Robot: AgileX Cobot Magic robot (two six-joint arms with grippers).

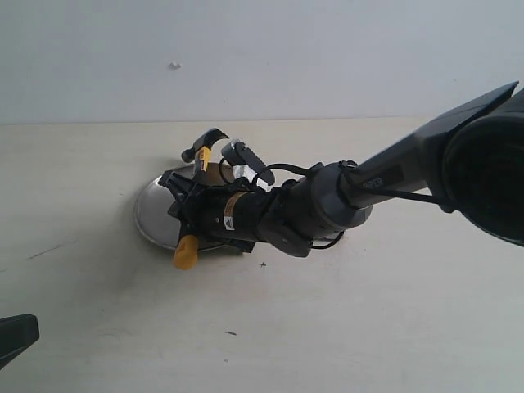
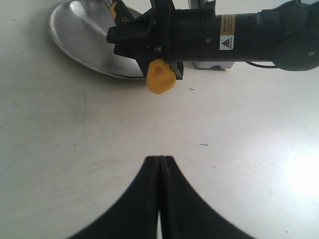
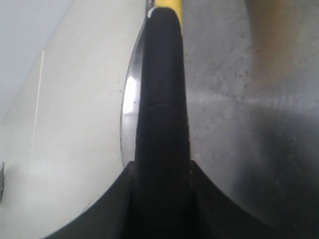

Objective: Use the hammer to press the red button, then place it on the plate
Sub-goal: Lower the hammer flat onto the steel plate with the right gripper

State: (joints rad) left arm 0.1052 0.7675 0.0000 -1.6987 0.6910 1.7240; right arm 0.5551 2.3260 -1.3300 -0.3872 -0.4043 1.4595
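Hammer [image 1: 204, 152] is clamped at mid-handle in the right arm's jaws over the plate [image 1: 154, 211], long axis spanning it from yellow end at the front rim to head at the far rim, while the left arm's jaws, shut and empty, sit well apart.

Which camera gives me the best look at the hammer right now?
Exterior view: the hammer shows head, yellow neck and yellow end. Left wrist catches mainly its yellow end; right wrist mostly the black handle, close up.
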